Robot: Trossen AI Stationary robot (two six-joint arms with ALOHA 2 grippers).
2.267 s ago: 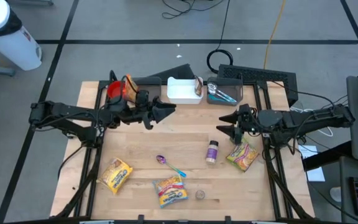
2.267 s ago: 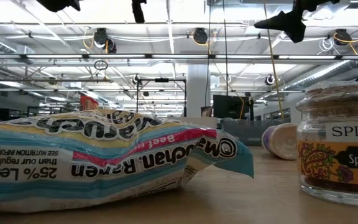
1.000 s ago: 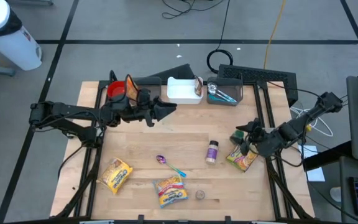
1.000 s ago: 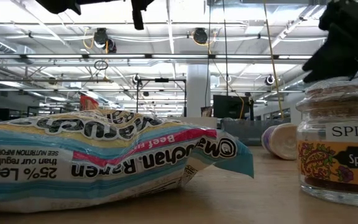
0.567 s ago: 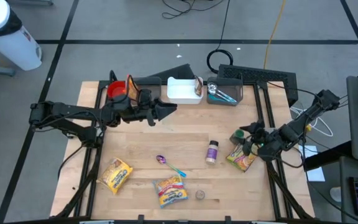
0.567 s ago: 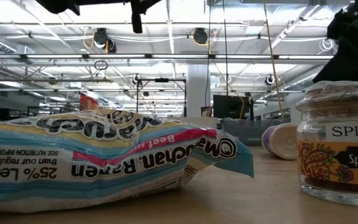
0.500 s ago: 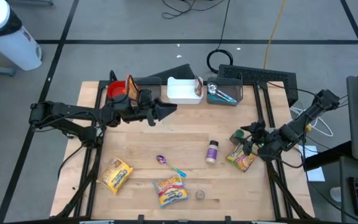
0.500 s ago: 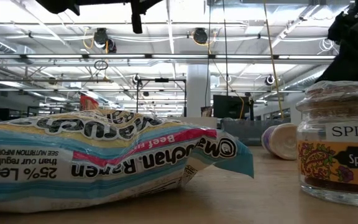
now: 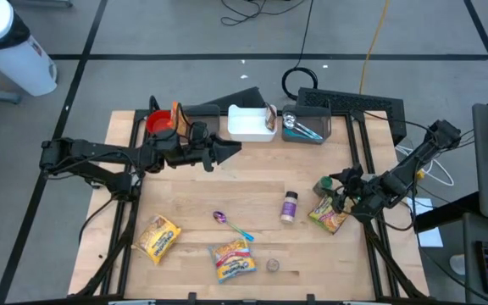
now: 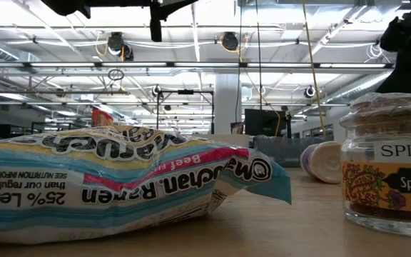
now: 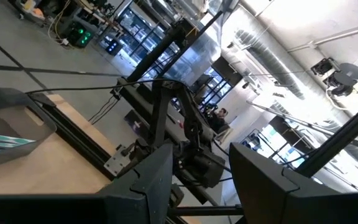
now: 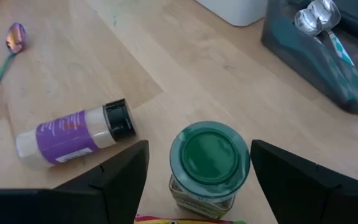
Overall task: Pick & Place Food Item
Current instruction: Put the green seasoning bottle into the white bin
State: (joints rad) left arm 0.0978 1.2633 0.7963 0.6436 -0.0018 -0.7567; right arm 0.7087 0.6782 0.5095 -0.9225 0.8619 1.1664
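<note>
ramen packet (image 10: pixel 120 182), low view: print is upside down; reads "Maruchan Ramen", "Beef" on pink band, "25% Less", "than our regular p…", "SEE NUTRITION INFORMATIO…"
spice jar (image 10: pixel 389 168), low view: white label "SPICE", cut off at frame edge; below it "TRAD…" and "Spanis…" on the patterned label
purple-label bottle (image 12: pixel 73 133), right wrist view: small print on label, not readable
green-lid jar (image 12: pixel 209 163), right wrist view: no text readable on lid
yellow packets (image 9: pixel 158 238), high view: dark lettering, too small to read
left wrist view: no readable text
</note>
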